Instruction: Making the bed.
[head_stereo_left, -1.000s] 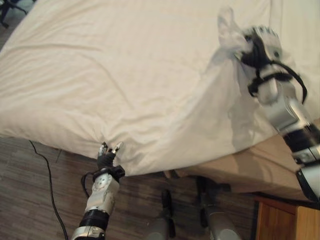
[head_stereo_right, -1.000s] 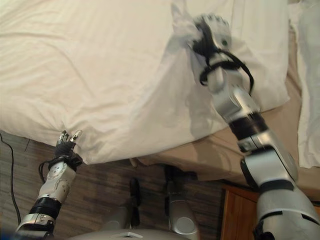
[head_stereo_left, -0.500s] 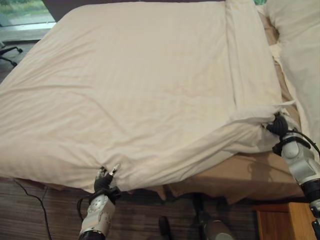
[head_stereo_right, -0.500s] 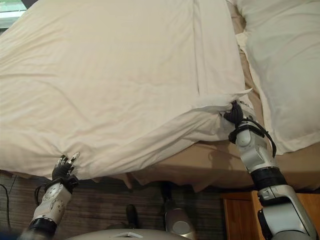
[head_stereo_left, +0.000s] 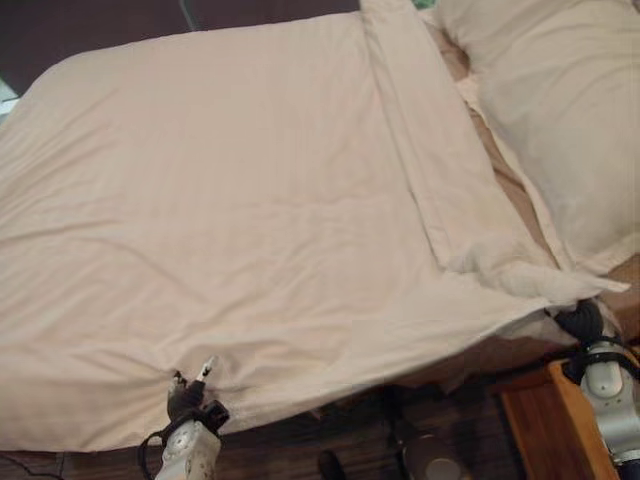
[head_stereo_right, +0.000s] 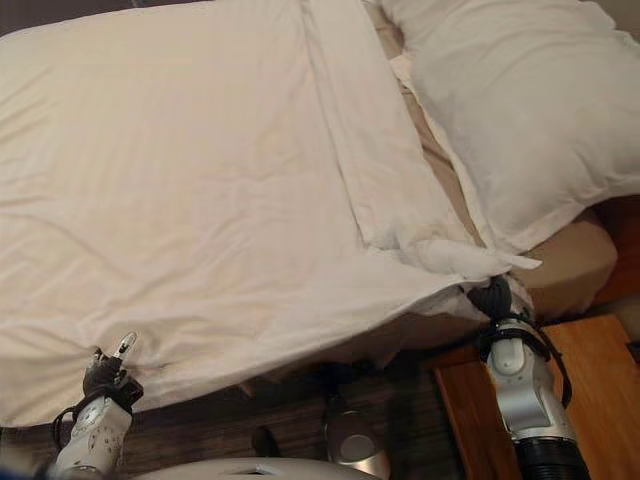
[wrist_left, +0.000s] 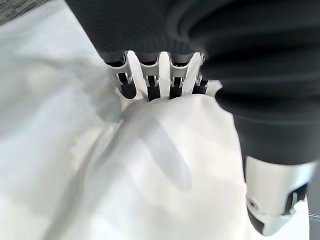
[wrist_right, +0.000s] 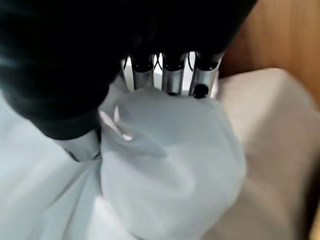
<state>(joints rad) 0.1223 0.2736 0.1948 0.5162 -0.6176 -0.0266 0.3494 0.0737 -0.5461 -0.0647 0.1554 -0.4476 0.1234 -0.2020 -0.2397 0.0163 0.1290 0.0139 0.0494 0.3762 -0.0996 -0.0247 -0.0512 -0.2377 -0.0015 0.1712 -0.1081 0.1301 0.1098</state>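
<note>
Here, left hand (head_stereo_left: 188, 398): fingers spread on the duvet's near edge, so it can be kept taut.
Duvet (head_stereo_left: 230, 200): spread across the bed, near edge hanging over the side.
Right hand (head_stereo_right: 491, 297): the near corner by the pillow (head_stereo_right: 510, 100) is bunched in curled fingers for pulling square.

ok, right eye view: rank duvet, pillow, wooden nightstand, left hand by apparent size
1. duvet, covers most of the bed
2. pillow
3. wooden nightstand, partly cut off by the frame edge, so its real extent is unsure
4. left hand, open on the duvet's near edge
</note>
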